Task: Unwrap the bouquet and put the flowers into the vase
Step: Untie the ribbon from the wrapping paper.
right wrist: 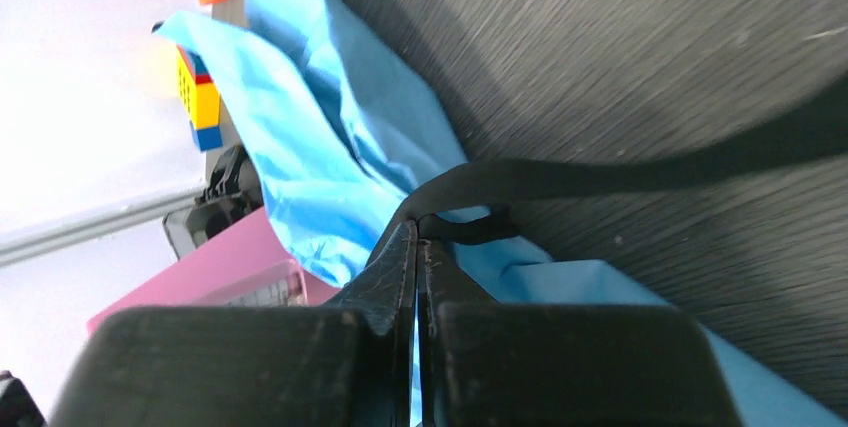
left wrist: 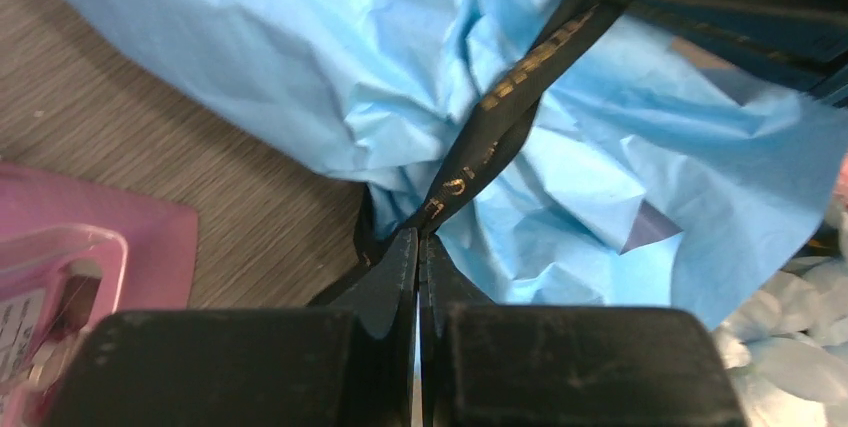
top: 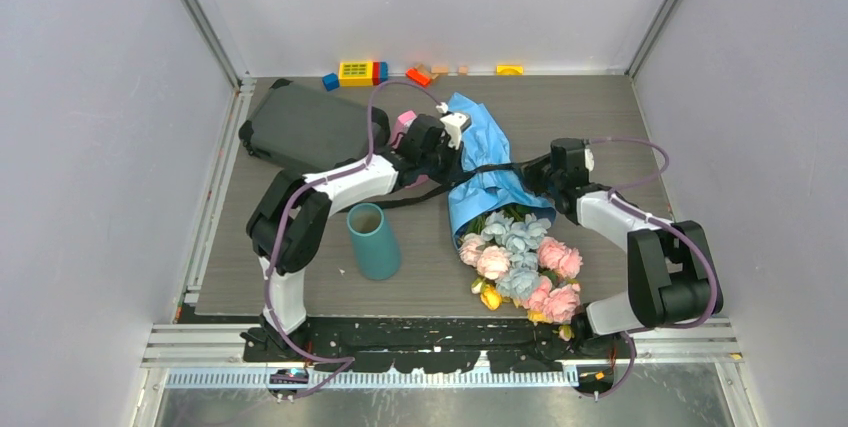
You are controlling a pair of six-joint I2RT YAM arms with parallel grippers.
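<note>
The flowers [top: 520, 257] lie nearest the arm bases, to the right of the upright teal vase [top: 372, 239]. From those blooms the bouquet [top: 490, 187] runs its long axis away toward the far wall, ending in the blue paper wrap [top: 478, 137]. The black ribbon [left wrist: 500, 117] stretches across it, 1 end pinched in the closed left gripper [left wrist: 418, 247] and the other in the closed right gripper [right wrist: 418, 237]. Both arms sit equally near, so a sideways pull apart should loosen the tie. The ribbon carries gold lettering, too blurred to read.
</note>
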